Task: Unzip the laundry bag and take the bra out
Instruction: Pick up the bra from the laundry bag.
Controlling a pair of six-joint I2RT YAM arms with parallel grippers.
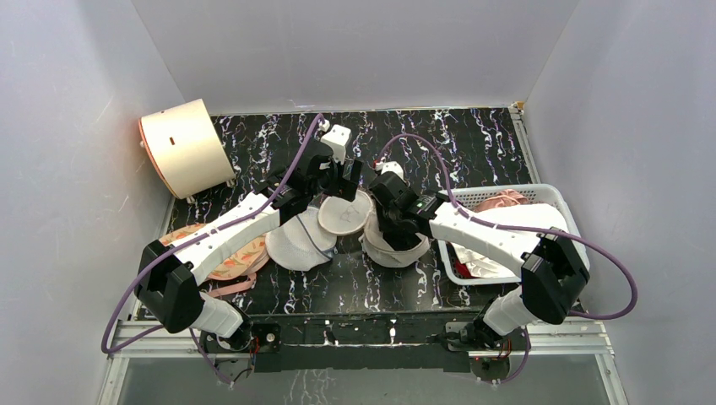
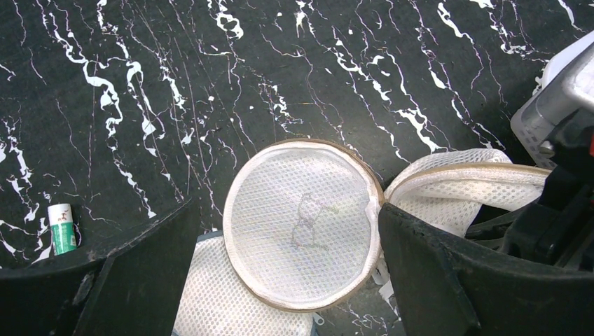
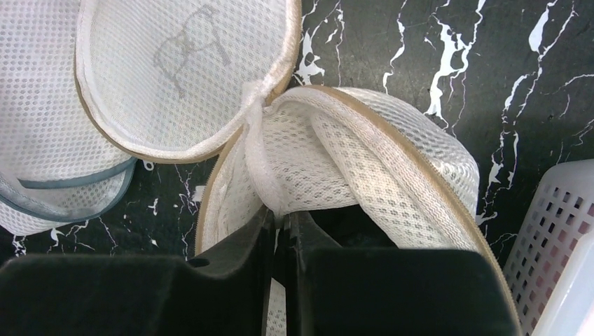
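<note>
Nearest, right gripper [image 3: 280,231] nipped shut on a thin fold of laundry bag [image 3: 392,161] mesh, mid-table beside basket [image 3: 560,231]. Left gripper [image 2: 286,210] wide open, empty, above flipped lid [image 2: 301,224]. Bra partly seen inside. Risk: fold slipping free, or whole bag dragged.

One laundry bag [image 1: 344,213], one white mesh bag [image 1: 295,245], one basket [image 3: 553,238], one black bra [image 1: 232,268].

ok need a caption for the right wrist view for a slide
Right pincer shut on the mesh wall of the open laundry bag, round flap folded back, white basket at right.
</note>
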